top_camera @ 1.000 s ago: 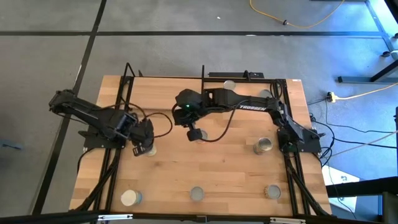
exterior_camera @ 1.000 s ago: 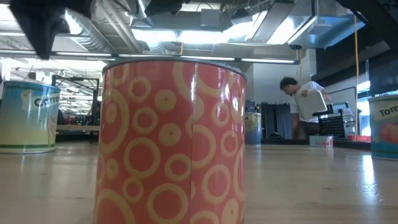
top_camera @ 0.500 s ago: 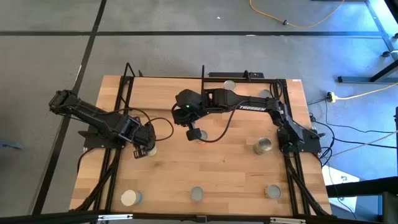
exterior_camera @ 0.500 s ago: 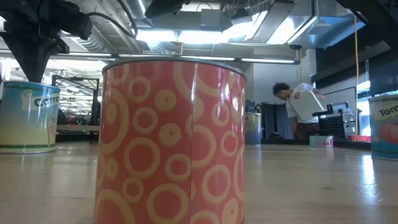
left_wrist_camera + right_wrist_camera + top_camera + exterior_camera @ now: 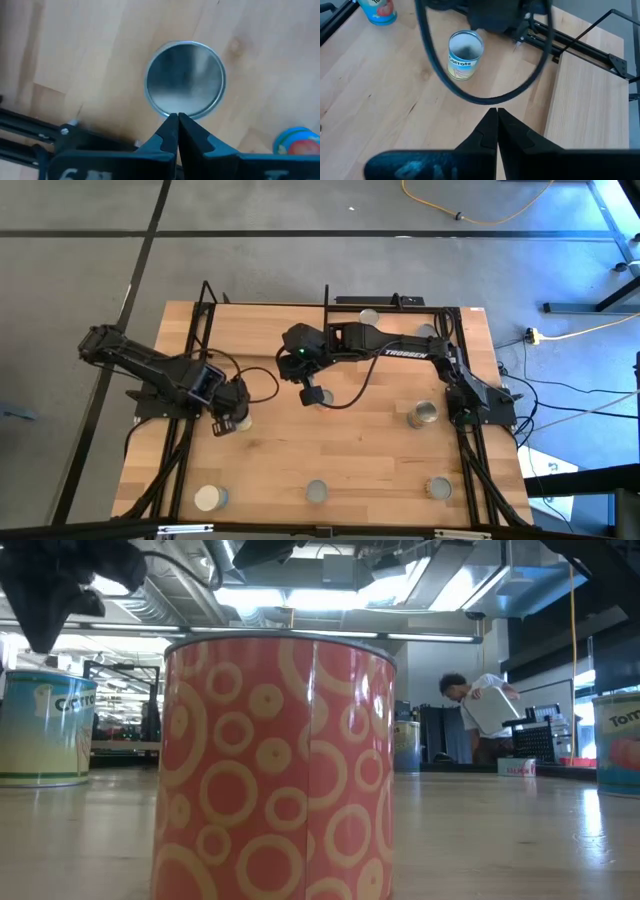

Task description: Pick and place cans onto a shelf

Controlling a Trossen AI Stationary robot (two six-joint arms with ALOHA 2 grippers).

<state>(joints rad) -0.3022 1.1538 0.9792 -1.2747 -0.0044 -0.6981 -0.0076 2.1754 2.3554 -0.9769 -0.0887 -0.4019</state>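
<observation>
Right now a can (image 5: 185,79) is standing upright on the bench near its left edge, just inside the black rods that frame the shelf (image 5: 262,330) at the far left corner, its silver top showing whole in the left wrist view. The left gripper (image 5: 178,118) is hanging just over that can's rim with its fingers pressed together on nothing, so the can is lying free beside them, not between them. By my reading, the picking step is under way but no hold has been made: the fingers are needing to spread wide, centre over the can and sink around its sides before closing. The right gripper (image 5: 497,112) is waiting above the middle of the bench, likewise pinched shut and empty, looking toward the same can (image 5: 465,55). Other cans are sitting along the near edge (image 5: 316,492) and toward the right edge (image 5: 424,415), untouched.
</observation>
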